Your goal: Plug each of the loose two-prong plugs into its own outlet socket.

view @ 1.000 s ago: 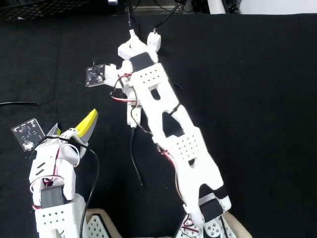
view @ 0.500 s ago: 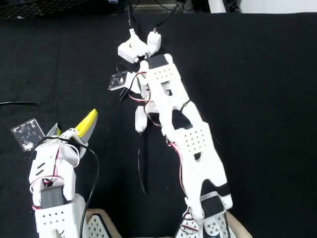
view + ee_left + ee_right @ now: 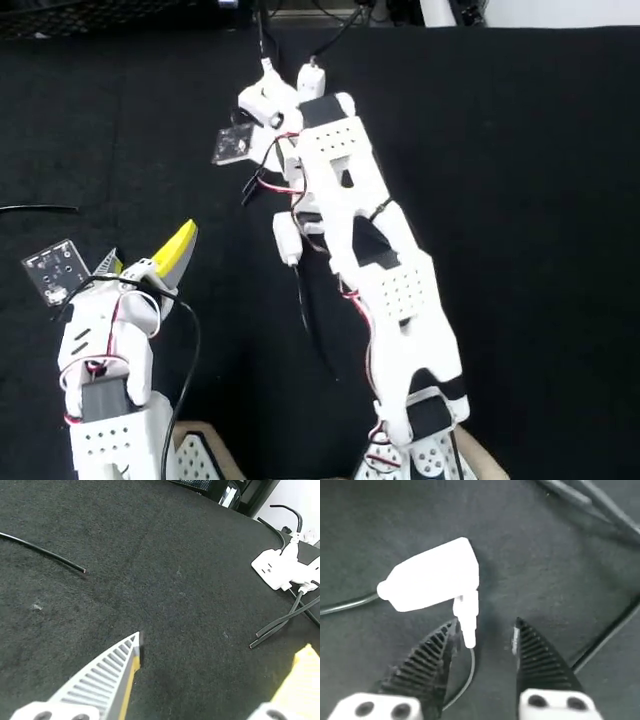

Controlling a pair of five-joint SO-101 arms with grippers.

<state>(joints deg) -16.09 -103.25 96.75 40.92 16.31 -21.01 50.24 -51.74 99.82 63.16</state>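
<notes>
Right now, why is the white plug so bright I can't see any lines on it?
Right wrist view: light glares off the white plastic two-prong plug and washes out its surface, while the black cloth table cover reflects little. Left wrist view: the white plastic outlet block glares the same way. High view: the white right arm is bright against the cloth, with no clear shadows.

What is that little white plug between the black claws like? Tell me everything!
The white plug is small, smooth and looks like plastic. One end meets the side of a bigger white block, seemingly pushed in. A thin cord curls away from its other end. It lies over the black cloth, between the right gripper's open fingers, close beside one; whether they touch is unclear.
</notes>
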